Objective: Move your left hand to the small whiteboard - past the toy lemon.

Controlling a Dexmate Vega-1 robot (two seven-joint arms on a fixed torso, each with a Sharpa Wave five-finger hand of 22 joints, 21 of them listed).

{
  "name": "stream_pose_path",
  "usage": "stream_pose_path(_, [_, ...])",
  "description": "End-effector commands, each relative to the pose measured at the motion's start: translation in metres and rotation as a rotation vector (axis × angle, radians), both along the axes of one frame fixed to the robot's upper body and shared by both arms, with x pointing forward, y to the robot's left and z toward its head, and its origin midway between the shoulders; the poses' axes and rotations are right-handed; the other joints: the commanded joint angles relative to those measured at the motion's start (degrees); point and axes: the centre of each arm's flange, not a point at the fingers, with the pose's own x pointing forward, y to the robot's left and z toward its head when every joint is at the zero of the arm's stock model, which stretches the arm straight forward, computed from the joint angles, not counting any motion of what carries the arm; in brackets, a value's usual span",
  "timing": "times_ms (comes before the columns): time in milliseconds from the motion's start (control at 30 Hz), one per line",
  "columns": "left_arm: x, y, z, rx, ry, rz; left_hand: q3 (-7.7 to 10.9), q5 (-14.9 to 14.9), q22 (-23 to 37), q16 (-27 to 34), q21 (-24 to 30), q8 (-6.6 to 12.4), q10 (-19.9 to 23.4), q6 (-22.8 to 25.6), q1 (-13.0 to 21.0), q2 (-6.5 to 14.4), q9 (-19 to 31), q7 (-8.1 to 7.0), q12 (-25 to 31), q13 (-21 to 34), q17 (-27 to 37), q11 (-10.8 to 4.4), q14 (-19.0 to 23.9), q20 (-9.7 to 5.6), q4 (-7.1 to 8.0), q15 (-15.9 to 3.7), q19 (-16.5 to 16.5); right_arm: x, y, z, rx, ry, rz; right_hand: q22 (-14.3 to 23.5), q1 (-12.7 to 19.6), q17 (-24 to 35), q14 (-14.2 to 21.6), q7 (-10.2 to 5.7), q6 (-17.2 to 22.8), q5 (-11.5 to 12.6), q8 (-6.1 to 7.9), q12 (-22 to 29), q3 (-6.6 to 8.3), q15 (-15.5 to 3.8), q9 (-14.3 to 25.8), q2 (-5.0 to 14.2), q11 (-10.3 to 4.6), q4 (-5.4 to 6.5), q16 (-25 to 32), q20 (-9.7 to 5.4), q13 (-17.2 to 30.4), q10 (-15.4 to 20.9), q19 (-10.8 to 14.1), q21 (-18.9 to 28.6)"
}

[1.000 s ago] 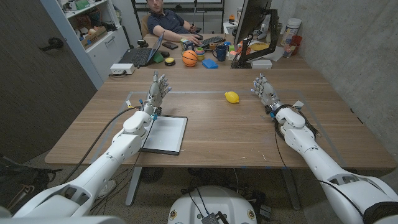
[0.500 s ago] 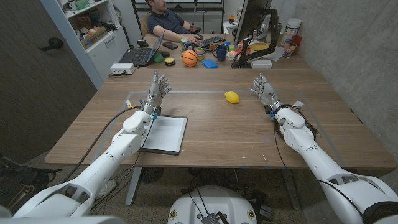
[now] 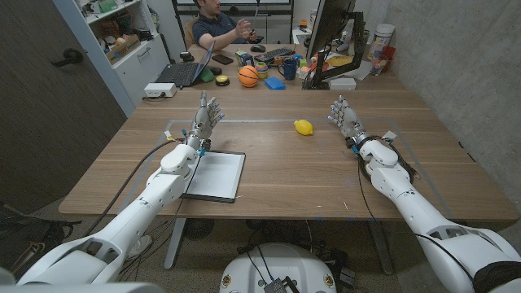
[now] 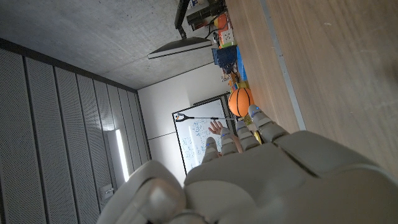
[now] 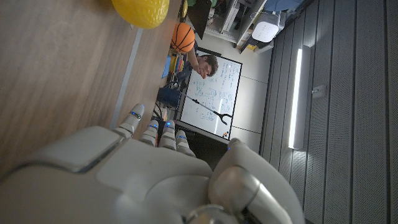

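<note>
step: left hand (image 3: 207,116) empty, fingers apart, raised just beyond whiteboard (image 3: 216,175) | lemon (image 3: 303,127) mid-table, well apart | right hand (image 3: 345,116) likewise empty, apparently idle | next: draw left hand back, lower onto whiteboard

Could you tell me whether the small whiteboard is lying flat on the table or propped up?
Lying flat. In the head view the small whiteboard rests face up on the table, partly under the left forearm.

Grey concrete wall (image 3: 456,57), dark door (image 3: 49,89), white shelf (image 3: 122,41), big wooden table (image 3: 277,175).
</note>
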Motion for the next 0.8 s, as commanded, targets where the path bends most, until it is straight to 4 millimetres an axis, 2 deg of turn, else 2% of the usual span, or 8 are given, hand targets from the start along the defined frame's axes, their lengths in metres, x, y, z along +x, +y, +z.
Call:
stream_pose_path(33, [0.004,0.003,0.002,0.000,0.001,-0.001,-0.52,0.23,0.24,0.09,-0.12,0.29,-0.67,-0.31,0.37,1.00,0.30,-0.37,0.31,0.22,0.27,-0.13,-0.40,-0.07,0.10,0.15,0.47,0.004,0.004,0.001,0.001,0.005,0.001,0.21,-0.42,0.07,0.23,0.16,-0.24,0.27,0.40,0.06,-0.08,-0.13,0.16,0.43,0.21,0.17,-0.04,-0.11,0.27,-0.01,0.31,-0.05])
stream_pose_path(600, [0.006,0.007,0.002,-0.003,-0.007,-0.002,-0.70,0.27,0.25,0.09,-0.21,0.31,-0.73,-0.29,0.45,1.01,0.30,-0.40,0.29,0.22,0.27,-0.08,-0.40,-0.12,0.07,0.14,0.51,0.005,0.008,0.005,-0.004,0.000,-0.001,0.22,-0.46,0.08,0.19,0.21,-0.22,0.28,0.41,0.06,-0.08,-0.16,0.16,0.43,0.28,0.17,-0.10,-0.13,0.27,0.01,0.35,-0.25])
stream_pose_path(700, [0.001,0.009,0.005,0.036,-0.025,0.049,-0.73,0.28,0.25,0.10,-0.24,0.30,-0.73,-0.31,0.49,0.99,0.30,-0.56,0.29,0.22,0.27,-0.08,-0.37,-0.06,0.05,0.16,0.50,0.004,0.009,0.004,-0.006,0.001,-0.002,0.22,-0.47,0.08,0.18,0.16,-0.25,0.28,0.40,0.05,-0.08,-0.16,0.16,0.43,0.28,0.17,-0.11,-0.12,0.27,-0.03,0.36,-0.29])
stream_pose_path(767, [-0.008,0.010,0.009,0.090,-0.061,0.117,-0.82,0.30,0.24,0.15,-0.24,0.39,-0.33,-0.11,0.69,0.81,0.29,-1.36,0.44,0.22,0.25,-0.13,-0.20,0.39,-0.10,0.05,0.62,0.003,0.009,0.004,-0.004,0.000,-0.003,0.22,-0.48,0.08,0.19,0.15,-0.25,0.29,0.40,0.05,-0.08,-0.14,0.16,0.43,0.27,0.17,-0.12,-0.14,0.27,-0.03,0.36,-0.32])
stream_pose_path(800, [-0.012,0.011,0.012,0.121,-0.081,0.153,-1.01,0.30,0.23,0.25,-0.22,0.57,-0.09,0.39,1.04,0.39,0.28,-2.55,0.50,0.21,0.22,-0.03,0.14,1.13,-0.38,-0.05,0.85,0.003,0.009,0.004,-0.006,-0.001,-0.004,0.22,-0.48,0.08,0.20,0.18,-0.20,0.29,0.42,0.06,-0.08,-0.14,0.16,0.43,0.27,0.17,-0.12,-0.15,0.27,0.00,0.41,-0.32])
